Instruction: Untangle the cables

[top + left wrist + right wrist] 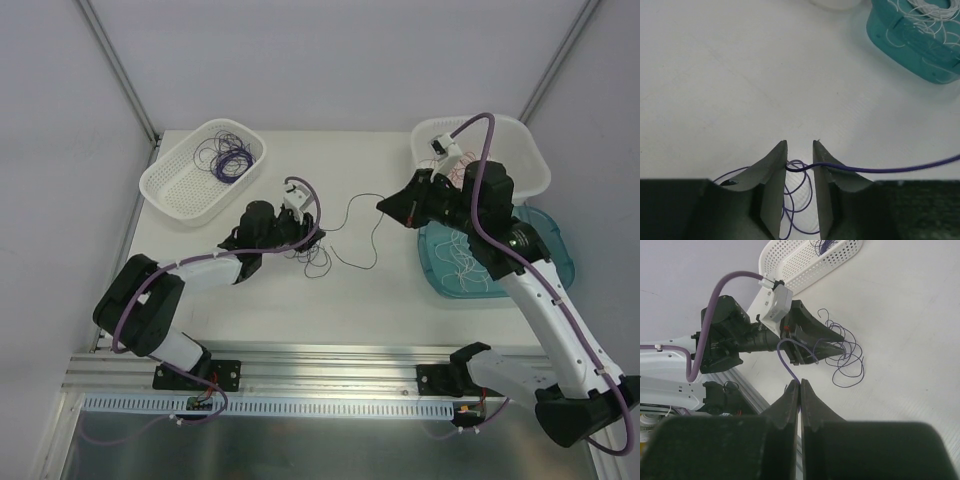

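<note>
A tangle of thin dark purple cables [318, 260] lies on the table's middle. My left gripper [315, 240] sits low over it. In the left wrist view its jaws [800, 150] stand apart; one purple strand [880, 169] runs from the gap across the right finger and off to the right, with loops [800, 200] below. My right gripper [384, 206] is shut on that strand partway along [790, 360] and holds it off the table, facing the left gripper [815, 340]. The tangle also shows in the right wrist view [850, 362].
A white basket [180, 185] at the back left holds purple cables [228, 158]. Another white basket [525, 150] stands at the back right, and a teal tray [550, 250] with white wires [465, 265] in front of it. The tray also shows in the left wrist view [900, 40].
</note>
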Tool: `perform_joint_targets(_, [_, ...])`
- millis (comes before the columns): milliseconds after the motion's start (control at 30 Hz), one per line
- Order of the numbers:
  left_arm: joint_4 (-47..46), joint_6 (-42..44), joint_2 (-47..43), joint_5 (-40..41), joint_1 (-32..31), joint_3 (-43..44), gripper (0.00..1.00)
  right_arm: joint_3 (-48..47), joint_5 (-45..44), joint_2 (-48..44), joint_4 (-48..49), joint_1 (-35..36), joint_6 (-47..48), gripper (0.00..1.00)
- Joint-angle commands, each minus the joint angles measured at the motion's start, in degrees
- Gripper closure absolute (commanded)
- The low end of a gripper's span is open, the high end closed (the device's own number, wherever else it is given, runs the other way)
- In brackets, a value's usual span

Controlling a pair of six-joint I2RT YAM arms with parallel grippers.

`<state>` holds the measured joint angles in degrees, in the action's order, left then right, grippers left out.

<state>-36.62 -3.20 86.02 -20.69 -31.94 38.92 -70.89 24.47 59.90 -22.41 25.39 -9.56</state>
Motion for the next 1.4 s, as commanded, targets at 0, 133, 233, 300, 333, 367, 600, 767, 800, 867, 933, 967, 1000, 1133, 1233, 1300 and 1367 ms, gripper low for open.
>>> perform_joint_targets(0, [-7.4, -1.3, -2.0, -2.3, -0.7, 2.3, 0.75, 2.8, -0.8, -2.2, 2.5, 0.3, -0.5, 0.99])
perform_joint_targets(133, [-6.3, -2.1, -4.4, -2.3, -0.7, 2.7, 1.00, 6.0, -1.7, -1.7, 3.9, 0.2, -0.9, 0.99])
perform_joint_targets(233, [-2.5, -3.6, -7.1, -2.3, -0.8, 4.1, 1.00, 8.1, -4.0, -1.1, 4.0, -0.2, -1.0, 0.99])
perform_joint_targets(300, [1.3, -5.8, -9.2, -1.2, -0.7, 5.5, 1.00, 8.7, -6.0, 0.3, 2.7, -0.7, -1.3, 0.97])
perform_joint_targets(333, [7.3, -6.7, -9.7, 0.6, -0.7, 7.8, 1.00, 8.8, -8.9, 0.9, 1.9, -1.4, -2.4, 0.88])
perform_joint_targets(367, [10.8, -7.9, -10.5, 1.6, -0.8, 9.5, 1.00, 8.8, -10.1, 2.3, -0.2, -1.6, -2.8, 0.80])
perform_joint_targets(600, [31.3, -19.5, -11.1, 5.4, -0.7, 22.9, 1.00, 11.9, -13.3, 5.0, 2.0, -0.2, -2.1, 0.36])
perform_joint_targets(767, [34.2, -21.8, -13.7, 5.9, -0.8, 24.5, 1.00, 14.3, -8.6, 7.5, 9.2, 0.4, -2.5, 0.38])
perform_joint_targets(800, [35.6, -22.7, -14.0, 6.4, -0.8, 24.7, 1.00, 14.7, -6.8, 7.8, 10.3, 0.7, -2.4, 0.39])
perform_joint_targets(867, [36.3, -23.3, -14.5, 6.5, -0.8, 25.6, 1.00, 14.8, -5.6, 9.4, 12.9, 1.9, -2.7, 0.40])
perform_joint_targets(933, [37.7, -24.9, -14.6, 7.3, -1.0, 26.0, 1.00, 15.2, -4.7, 10.1, 14.7, 3.1, -4.1, 0.41])
perform_joint_targets(967, [38.0, -25.8, -14.7, 7.6, -1.0, 26.1, 1.00, 15.3, -4.6, 10.8, 16.2, 3.3, -4.6, 0.41])
perform_joint_targets(1000, [38.0, -26.2, -14.7, 7.8, -1.0, 26.1, 1.00, 15.6, -4.1, 11.1, 17.3, 3.7, -5.9, 0.43])
perform_joint_targets(1133, [38.2, -27.6, -15.0, 7.8, -1.2, 26.3, 1.00, 16.8, -0.7, 14.1, 22.1, 5.0, -9.3, 0.47])
perform_joint_targets(1233, [38.2, -27.9, -15.2, 7.9, -1.4, 26.5, 1.00, 18.1, 1.4, 16.5, 28.1, 6.7, -11.0, 0.48])
perform_joint_targets(1300, [38.3, -28.1, -15.4, 8.2, -1.5, 26.5, 1.00, 18.0, 1.5, 18.3, 29.7, 7.6, -11.4, 0.50])
perform_joint_targets(1367, [38.4, -28.2, -15.5, 8.6, -1.5, 26.6, 1.00, 18.2, 1.9, 19.5, 31.5, 8.1, -12.3, 0.51])
